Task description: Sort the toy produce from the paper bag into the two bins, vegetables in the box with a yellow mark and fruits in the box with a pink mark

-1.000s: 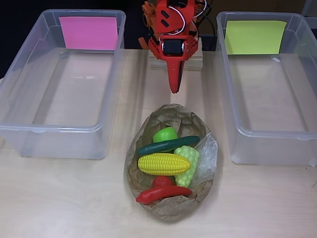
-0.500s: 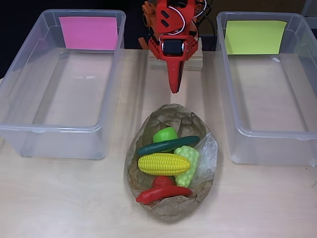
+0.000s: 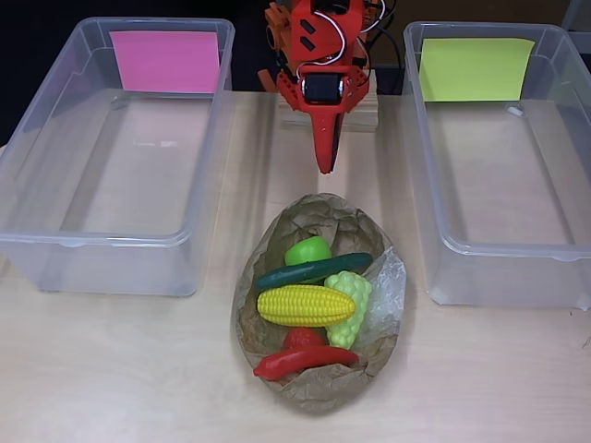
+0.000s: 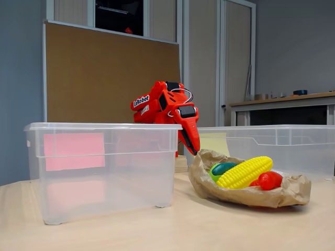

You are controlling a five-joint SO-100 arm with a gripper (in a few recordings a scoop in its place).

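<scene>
Here the toy produce sits heaped in the opened paper bag (image 3: 319, 305) at the middle of the table (image 3: 120, 369), between the two bins, nothing sorted yet. Topmost in the overhead view are the corn cob (image 3: 305, 305), lying crosswise, and the dark green cucumber (image 3: 314, 270) just behind it; a light green fruit (image 3: 308, 250) shows at the far end, the knobbly green grapes (image 3: 350, 306) on the right side, a round red piece (image 3: 304, 338) and a long red chili pepper (image 3: 305, 361) at the near end. All are glossy moulded plastic, smooth apart from the corn's ridged kernels and the grapes' bumps; the bag is crumpled brown paper, soft and likely to shift.

The gripper (image 3: 324, 166) hangs folded near the arm's base, short of the bag, jaws drawn together and holding nothing. I judge the first pick is still to come. I would open wide before descending, take the corn across its short axis at mid-length, and lift straight up so the paper is not dragged. Slick rounded plastic may squirt from the fingers, so a centred grip matters.

The bin with the pink mark (image 3: 115, 157) stands left, the bin with the yellow mark (image 3: 499, 157) right, both clear rigid plastic with tall walls to clear.
</scene>
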